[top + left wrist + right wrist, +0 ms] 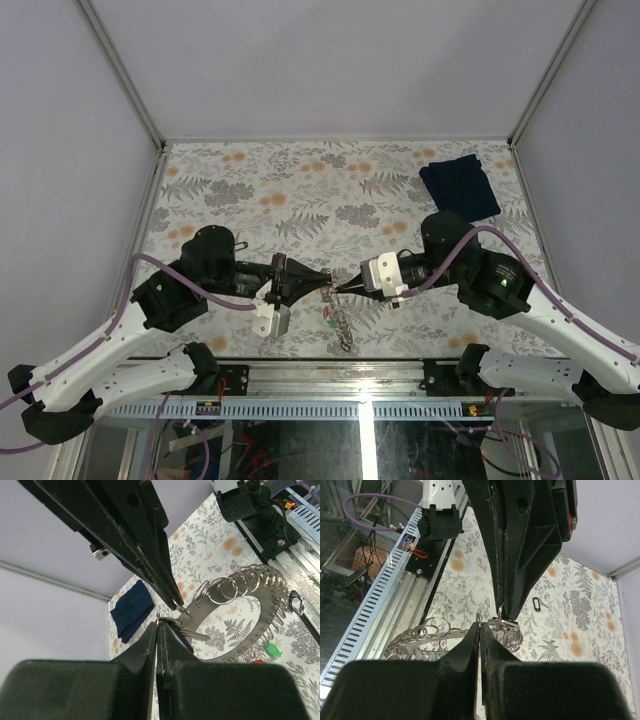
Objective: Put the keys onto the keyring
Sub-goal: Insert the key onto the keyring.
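Under me lies one floral table (250, 180), with one dark blue cloth (460, 187) folded at its far right corner, well apart from the work. My two arms meet tip to tip over the near middle. My left pincer (322, 290) is pressed together and, as far as I can judge, nips a key (192, 634) by its head. My right pincer (342, 291) is also pressed together, on the end link of the keyring (341, 325). That one chain runs from our fingertips toward my bases, its long axis pointing at the near edge, and from the left wrist it shows as a wide curve of linked rings. Both pincers touch almost the same spot, so the key sits just beside the link it must enter, the left arm bringing it in from its side. The chain bears two tags, one green tag (271, 650) and one red tag (257, 661). I count two keys for certain: the pinched one and a loose key (536, 604) lying on the table beyond my left pincer.
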Available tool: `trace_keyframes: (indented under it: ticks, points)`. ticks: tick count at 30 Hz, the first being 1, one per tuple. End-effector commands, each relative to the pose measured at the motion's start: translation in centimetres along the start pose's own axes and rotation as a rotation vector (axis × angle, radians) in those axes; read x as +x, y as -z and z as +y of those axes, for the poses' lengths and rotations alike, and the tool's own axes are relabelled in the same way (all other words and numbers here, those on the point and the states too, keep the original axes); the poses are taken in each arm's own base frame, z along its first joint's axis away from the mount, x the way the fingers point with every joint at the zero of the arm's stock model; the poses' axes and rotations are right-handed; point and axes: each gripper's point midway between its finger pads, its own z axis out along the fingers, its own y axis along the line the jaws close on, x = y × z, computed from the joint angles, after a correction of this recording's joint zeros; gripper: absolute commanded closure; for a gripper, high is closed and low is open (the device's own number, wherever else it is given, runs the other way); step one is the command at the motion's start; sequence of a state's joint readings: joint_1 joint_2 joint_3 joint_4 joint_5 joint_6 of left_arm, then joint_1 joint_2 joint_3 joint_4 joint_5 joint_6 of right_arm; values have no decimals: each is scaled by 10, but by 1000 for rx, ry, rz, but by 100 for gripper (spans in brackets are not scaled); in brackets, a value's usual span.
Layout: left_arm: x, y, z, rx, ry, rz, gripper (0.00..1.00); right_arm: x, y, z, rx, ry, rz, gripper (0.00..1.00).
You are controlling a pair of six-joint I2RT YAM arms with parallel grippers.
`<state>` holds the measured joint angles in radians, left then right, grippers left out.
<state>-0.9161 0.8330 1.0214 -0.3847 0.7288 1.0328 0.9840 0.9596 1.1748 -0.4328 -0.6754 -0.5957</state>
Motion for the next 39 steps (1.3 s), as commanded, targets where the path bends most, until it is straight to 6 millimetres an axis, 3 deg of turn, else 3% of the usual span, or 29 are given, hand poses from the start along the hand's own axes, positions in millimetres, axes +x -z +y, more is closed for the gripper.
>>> trace_keyframes:
  ticks: [1, 39]
  points:
    - [-15, 2, 8, -9, -45, -26, 100, -36, 2, -12, 22, 32, -91, 100]
    - [-18, -5, -9, 72, -60, 7, 100, -28, 4, -23, 88, -45, -55, 100]
